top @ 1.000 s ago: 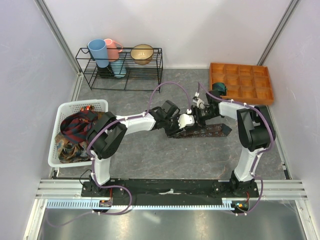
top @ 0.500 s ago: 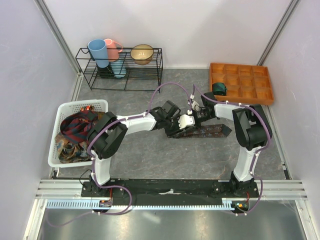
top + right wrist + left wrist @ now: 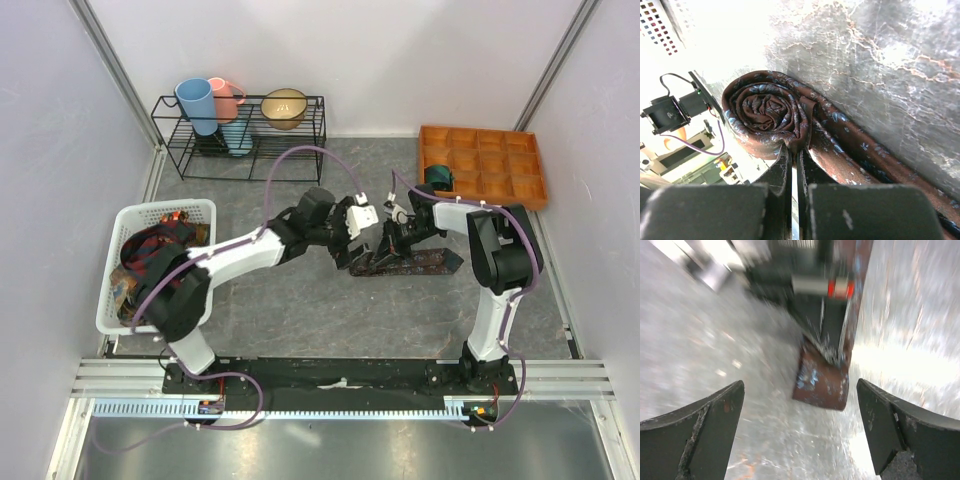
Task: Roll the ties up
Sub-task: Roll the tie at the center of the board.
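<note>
At the far left I am looking at the white basket (image 3: pixel 165 208), where the other ties (image 3: pixel 150 262) are lying in a heap. Moving toward the middle, the left gripper (image 3: pixel 800 390) is hovering low over the table with its jaws spread wide and nothing between them. Its fingers (image 3: pixel 705 432) are framing the rolled end of the maroon-brown tie (image 3: pixel 767 112) without touching it. That tie is lying on the grey table (image 3: pixel 300 320) at centre, its left end wound into a tight spiral and its flat tail running off to the right. The right gripper (image 3: pixel 794 150) is pressing its jaws together on the cloth at the roll's edge, where the tail is leaving the spiral. Further right, a teal tie (image 3: pixel 437 178) is sitting rolled in the near-left corner compartment of the orange tray (image 3: pixel 490 165).
</note>
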`<state>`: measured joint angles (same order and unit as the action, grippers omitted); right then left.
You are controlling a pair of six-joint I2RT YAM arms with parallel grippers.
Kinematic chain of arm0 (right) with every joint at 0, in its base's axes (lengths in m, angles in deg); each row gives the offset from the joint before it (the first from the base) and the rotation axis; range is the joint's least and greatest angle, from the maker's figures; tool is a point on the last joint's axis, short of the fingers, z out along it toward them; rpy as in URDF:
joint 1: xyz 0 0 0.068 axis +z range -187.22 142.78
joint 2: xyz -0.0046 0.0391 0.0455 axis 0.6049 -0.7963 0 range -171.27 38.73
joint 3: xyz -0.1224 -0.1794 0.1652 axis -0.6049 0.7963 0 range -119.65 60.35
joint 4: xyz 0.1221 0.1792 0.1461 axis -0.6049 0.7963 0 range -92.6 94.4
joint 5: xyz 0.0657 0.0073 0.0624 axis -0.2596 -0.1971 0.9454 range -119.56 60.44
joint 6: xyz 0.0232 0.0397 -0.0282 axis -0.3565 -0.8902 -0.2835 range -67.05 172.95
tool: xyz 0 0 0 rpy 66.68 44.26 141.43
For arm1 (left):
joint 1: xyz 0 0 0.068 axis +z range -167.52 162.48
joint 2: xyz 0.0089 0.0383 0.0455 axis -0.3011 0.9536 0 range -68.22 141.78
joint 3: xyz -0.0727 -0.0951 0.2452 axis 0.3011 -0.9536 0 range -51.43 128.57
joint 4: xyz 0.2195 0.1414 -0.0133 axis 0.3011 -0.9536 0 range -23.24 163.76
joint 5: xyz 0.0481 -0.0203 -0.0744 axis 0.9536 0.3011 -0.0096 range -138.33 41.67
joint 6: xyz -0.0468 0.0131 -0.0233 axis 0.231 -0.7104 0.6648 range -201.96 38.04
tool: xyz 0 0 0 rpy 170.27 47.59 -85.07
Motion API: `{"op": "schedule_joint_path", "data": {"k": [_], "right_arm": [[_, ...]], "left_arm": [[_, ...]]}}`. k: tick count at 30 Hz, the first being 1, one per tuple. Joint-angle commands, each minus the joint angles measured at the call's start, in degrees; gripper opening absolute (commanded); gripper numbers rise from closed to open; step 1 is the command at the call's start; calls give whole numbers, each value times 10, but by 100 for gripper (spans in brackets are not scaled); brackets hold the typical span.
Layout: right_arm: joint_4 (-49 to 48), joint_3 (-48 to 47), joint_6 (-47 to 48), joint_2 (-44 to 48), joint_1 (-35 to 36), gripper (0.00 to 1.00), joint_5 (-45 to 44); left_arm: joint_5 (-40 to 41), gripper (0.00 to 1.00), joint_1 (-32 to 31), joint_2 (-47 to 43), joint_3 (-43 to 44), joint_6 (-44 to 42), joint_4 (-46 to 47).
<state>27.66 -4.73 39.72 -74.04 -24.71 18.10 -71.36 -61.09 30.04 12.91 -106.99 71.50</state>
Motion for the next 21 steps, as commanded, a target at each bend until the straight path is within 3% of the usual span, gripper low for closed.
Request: {"op": "schedule_joint_path", "data": {"k": [1, 3, 7, 18, 21], "right_arm": [[22, -15, 49, -38, 1, 0, -144], [30, -18, 55, -39, 0, 0, -150], [42, -19, 73, -46, 0, 0, -160], [81, -75, 102, -109, 18, 0, -139], [83, -80, 105, -119, 29, 0, -133]], "left_arm": [[-25, 100, 4, -85, -80, 78, 215], [-6, 100, 4, -92, -124, 135, 262], [-96, 100, 9, -48, -65, 72, 116], [-92, 94, 16, 25, -128, -11, 232], [-97, 93, 15, 47, -93, -19, 195]]}}
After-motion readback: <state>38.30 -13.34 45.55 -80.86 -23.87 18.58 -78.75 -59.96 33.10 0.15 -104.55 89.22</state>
